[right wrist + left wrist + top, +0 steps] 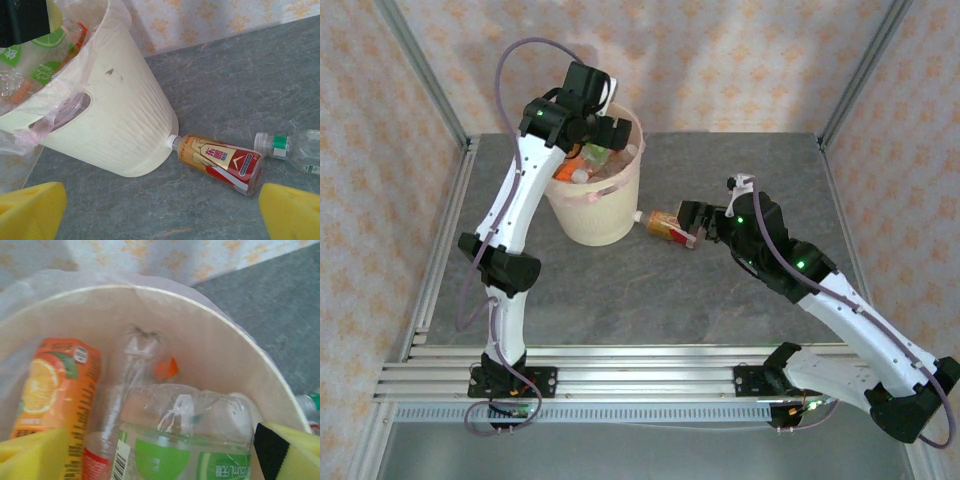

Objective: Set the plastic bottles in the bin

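Note:
The cream-white bin [595, 215] with its pink liner stands at the back left and holds several plastic bottles. My left gripper [605, 135] hovers over the bin's mouth. Its jaws [160, 457] are open, the yellow pads [30, 455] wide apart on either side of a green-labelled clear bottle [190, 440] that lies on an orange-labelled bottle [55, 390] and a red-labelled one [100, 460] inside the bin [215, 350]. My right gripper [692, 228] is open and empty [160, 215], high above a red-and-gold bottle [220, 160] lying on the table with its white cap against the bin's base [115, 120].
A clear bottle with a green neck ring [290, 147] lies on the grey table right of the red-and-gold one. The enclosure's frame posts [430, 90] and patterned walls close the table's sides and back. The table [650, 290] in front of the bin is bare.

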Robot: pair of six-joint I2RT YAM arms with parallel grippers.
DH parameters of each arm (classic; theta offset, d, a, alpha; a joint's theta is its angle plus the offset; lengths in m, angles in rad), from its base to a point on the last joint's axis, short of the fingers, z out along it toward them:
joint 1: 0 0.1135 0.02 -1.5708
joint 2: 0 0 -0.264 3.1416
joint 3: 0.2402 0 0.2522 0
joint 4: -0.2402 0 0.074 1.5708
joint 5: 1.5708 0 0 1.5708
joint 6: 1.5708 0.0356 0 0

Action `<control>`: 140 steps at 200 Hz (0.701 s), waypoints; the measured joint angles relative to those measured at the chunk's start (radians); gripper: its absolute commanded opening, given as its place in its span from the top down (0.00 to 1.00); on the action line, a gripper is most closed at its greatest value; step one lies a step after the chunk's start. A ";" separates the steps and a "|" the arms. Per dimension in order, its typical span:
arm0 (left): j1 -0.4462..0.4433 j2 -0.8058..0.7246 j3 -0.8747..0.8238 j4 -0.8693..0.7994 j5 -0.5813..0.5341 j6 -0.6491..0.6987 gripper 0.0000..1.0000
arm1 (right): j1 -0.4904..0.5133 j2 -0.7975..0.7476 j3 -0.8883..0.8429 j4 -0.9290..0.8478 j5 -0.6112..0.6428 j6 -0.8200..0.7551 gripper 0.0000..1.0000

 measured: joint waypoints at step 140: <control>0.088 -0.003 -0.010 0.066 -0.164 0.076 0.03 | 0.000 0.024 0.015 -0.002 0.000 0.000 0.01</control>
